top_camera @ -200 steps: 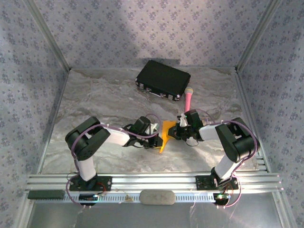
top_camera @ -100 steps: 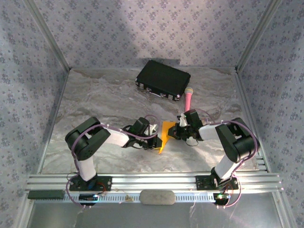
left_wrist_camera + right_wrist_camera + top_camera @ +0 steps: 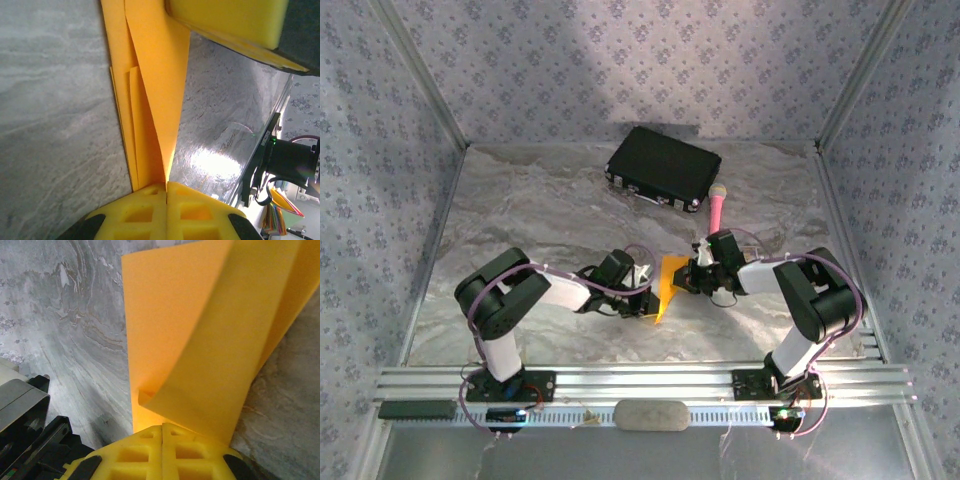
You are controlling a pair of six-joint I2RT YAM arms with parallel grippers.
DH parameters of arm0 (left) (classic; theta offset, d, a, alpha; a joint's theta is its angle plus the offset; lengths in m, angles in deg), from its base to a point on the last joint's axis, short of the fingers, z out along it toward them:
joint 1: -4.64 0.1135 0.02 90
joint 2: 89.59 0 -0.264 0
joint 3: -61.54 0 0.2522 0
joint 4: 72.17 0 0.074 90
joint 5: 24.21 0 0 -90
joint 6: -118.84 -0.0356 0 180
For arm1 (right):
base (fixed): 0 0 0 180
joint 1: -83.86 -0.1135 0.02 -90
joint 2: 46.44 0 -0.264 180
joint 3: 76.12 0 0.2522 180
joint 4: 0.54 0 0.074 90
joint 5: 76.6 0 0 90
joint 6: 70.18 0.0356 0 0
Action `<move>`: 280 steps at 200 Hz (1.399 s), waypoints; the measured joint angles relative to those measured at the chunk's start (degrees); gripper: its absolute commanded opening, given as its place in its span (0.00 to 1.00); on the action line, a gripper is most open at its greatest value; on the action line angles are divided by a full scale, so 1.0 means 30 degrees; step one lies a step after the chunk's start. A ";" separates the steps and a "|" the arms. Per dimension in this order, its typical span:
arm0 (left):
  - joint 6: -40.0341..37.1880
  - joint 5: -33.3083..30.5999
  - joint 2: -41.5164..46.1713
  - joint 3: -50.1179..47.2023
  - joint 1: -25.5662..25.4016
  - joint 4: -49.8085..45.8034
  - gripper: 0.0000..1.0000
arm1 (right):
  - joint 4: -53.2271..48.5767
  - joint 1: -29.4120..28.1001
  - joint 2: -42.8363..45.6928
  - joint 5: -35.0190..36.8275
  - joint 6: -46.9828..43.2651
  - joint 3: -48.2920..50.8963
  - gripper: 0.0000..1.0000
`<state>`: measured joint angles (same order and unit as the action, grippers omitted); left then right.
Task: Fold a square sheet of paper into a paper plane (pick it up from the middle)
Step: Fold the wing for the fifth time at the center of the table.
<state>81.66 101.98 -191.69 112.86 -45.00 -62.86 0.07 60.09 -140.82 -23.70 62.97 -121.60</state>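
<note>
Two sets of fingers hold one orange-yellow sheet of thin paper (image 3: 668, 275). The sheet sits on the grey marbled tabletop (image 3: 540, 210), on the near side of the black rectangular case (image 3: 663, 167). It is well apart from the case and roughly in line with the middle of the case.

1. Left fingers (image 3: 645, 292): closed on the sheet from the side that faces away from the case's right end. In the left wrist view the two yellow ribbed pads (image 3: 145, 212) press together with no gap, and the paper edge enters the seam between them. That view shows the sheet folded into overlapping layers, with straight creases running lengthwise.

2. Right fingers (image 3: 692, 278): closed on the opposite side of the sheet, slightly nearer the case than the left fingers. In the right wrist view the yellow pads (image 3: 192, 452) meet along a shut seam and clamp the paper. One layer lies flat towards the tabletop; a second flap curls up and over it.

3. Pink microphone (image 3: 717, 210): lies just beside the near right corner of the case, between the case and the right fingers. Contact with the case cannot be determined.
</note>
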 measured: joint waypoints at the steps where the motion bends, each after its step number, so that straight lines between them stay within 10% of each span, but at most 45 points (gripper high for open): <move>1: 0.0000 0.0000 0.0000 -0.0007 0.0000 0.0000 0.09 | -0.0007 0.0000 0.0000 0.0000 -0.0007 -0.0007 0.06; 280: -0.1260 -0.1588 0.5552 -0.0124 -0.1166 -0.5581 0.00 | -0.0517 -0.0291 0.0240 0.0656 -0.0131 -0.0160 0.05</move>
<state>77.88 97.21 -175.03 112.49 -48.50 -79.60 -1.48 59.22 -140.10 -21.73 62.58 -122.08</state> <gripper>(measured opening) 0.047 0.058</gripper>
